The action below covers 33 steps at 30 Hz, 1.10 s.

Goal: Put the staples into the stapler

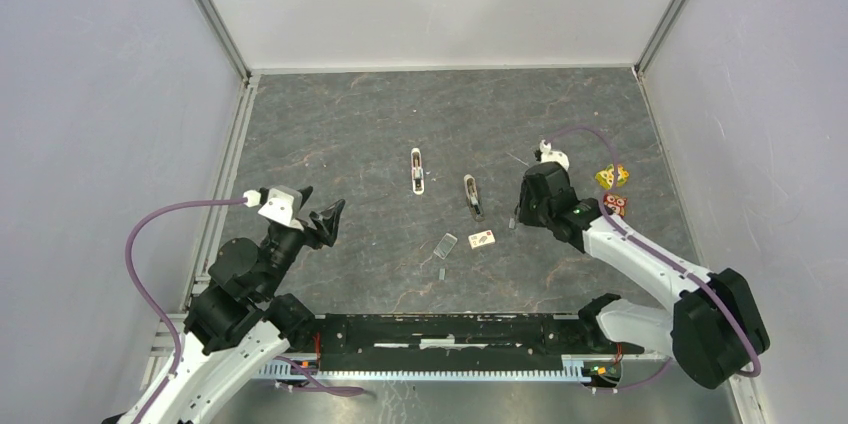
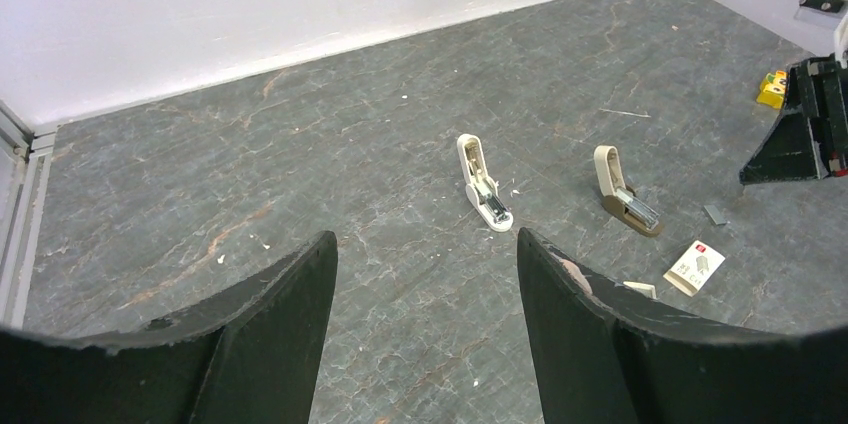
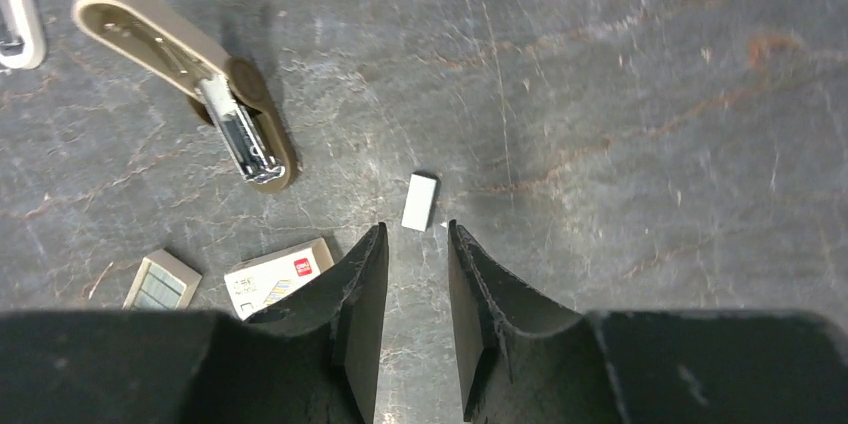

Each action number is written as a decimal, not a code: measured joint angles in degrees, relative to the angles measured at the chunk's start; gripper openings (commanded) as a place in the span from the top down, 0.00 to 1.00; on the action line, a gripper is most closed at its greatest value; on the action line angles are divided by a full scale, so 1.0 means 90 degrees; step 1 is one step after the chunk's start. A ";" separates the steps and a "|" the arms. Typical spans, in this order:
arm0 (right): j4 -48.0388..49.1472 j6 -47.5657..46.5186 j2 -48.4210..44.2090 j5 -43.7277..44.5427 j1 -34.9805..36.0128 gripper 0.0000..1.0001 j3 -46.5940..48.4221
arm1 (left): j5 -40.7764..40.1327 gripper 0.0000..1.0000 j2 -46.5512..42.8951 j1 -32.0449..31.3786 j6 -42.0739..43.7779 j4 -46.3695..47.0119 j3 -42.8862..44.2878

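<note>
**A:** Right wrist view first. Where are the staples?

**B:** A small grey strip of staples lies flat on the table, just ahead of the right gripper. It sits in front of the fingertips, not between them.

**A:** How is that gripper set?

**B:** Narrow. The two fingers leave only a slim gap, bare table shows through it, and nothing is held.

**A:** And the stapler?

**B:** The tan stapler lies to the left of the strip, near it but not touching. Its arm is swung back and the metal channel is exposed. A white stapler lies open farther left, apart from the tan one.

**A:** The packaging?

**B:** A whitish box with a red mark lies just beside the gripper's left finger. A clear lid lies next to the box, a small gap between them.

**A:** The other arm?

**B:** The left gripper hangs above the left side of the table, well apart from everything. Its fingers are spread wide with nothing between them.

**A:** Anything else?

**B:** A yellow cube and a red cube with cartoon faces sit beyond the right arm, towards the right wall.
</note>
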 measured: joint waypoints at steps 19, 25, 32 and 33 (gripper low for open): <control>-0.0112 0.1103 0.1154 0.1243 0.0731 0.60 -0.0024 | 0.0000 0.27 -0.0007 0.0000 0.0000 -0.0002 -0.0002; 0.0097 0.1093 0.1331 0.1241 0.0731 0.62 0.0036 | 0.0000 0.27 -0.0007 0.0000 0.0000 -0.0002 -0.0002; 0.0257 0.1049 0.1627 0.1246 0.0731 0.64 0.0090 | -0.0002 0.27 -0.0007 0.0000 0.0000 -0.0002 -0.0002; 0.0260 0.1037 0.1673 0.1248 0.0731 0.64 0.0109 | -0.0002 0.27 -0.0007 0.0000 0.0000 -0.0002 -0.0002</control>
